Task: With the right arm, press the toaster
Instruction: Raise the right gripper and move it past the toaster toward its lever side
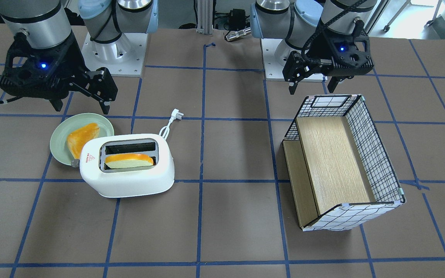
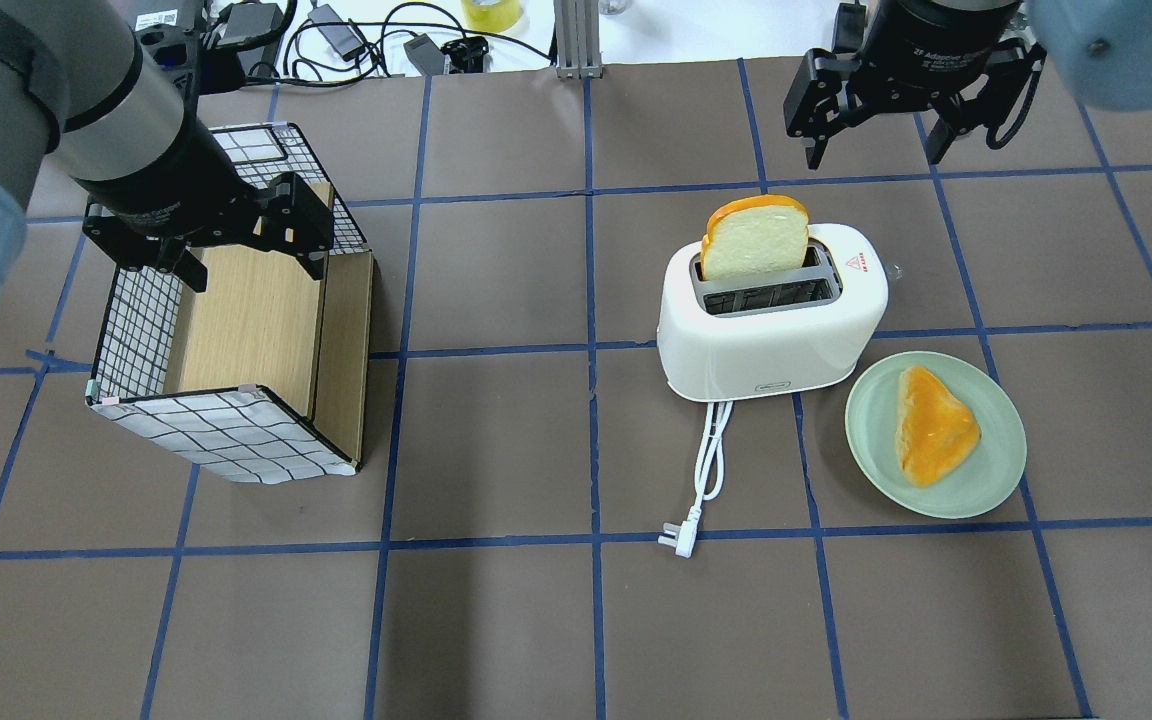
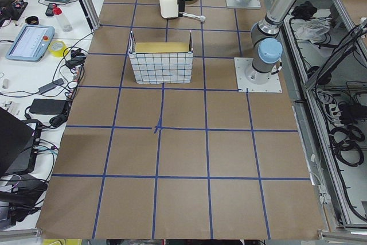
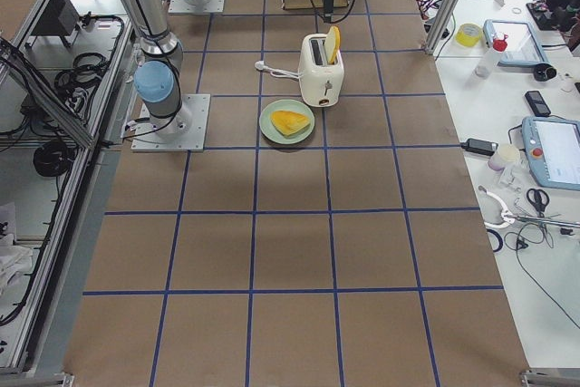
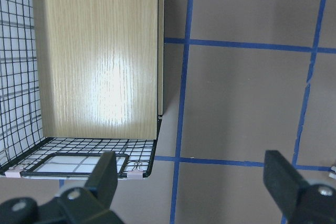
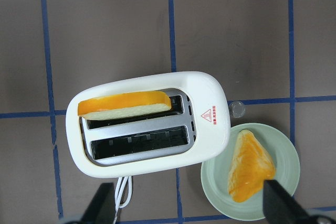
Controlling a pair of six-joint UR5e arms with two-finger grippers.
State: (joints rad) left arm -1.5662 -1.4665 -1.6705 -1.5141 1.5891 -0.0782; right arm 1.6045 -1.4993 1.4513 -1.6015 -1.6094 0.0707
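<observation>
The white toaster [image 1: 129, 181] stands on the table, and it also shows in the overhead view [image 2: 766, 345] and the right wrist view [image 6: 147, 85]. A bread slice [image 2: 754, 240] sticks up from one slot. The small silver knob [image 6: 238, 109] is on the end by the red triangle sticker. Its white cord and plug [image 2: 706, 470] lie on the table. My right gripper [image 1: 81, 107] is open and empty, high above the toaster and the plate; it also shows in the overhead view [image 2: 876, 155]. My left gripper [image 2: 254, 270] is open and empty above the basket.
A pale green plate [image 2: 996, 470] with a bread piece [image 2: 931, 425] lies right beside the toaster's knob end. A wire basket with wooden panels and check cloth [image 2: 226, 430] lies on its side under my left arm. Blue tape lines mark the brown table.
</observation>
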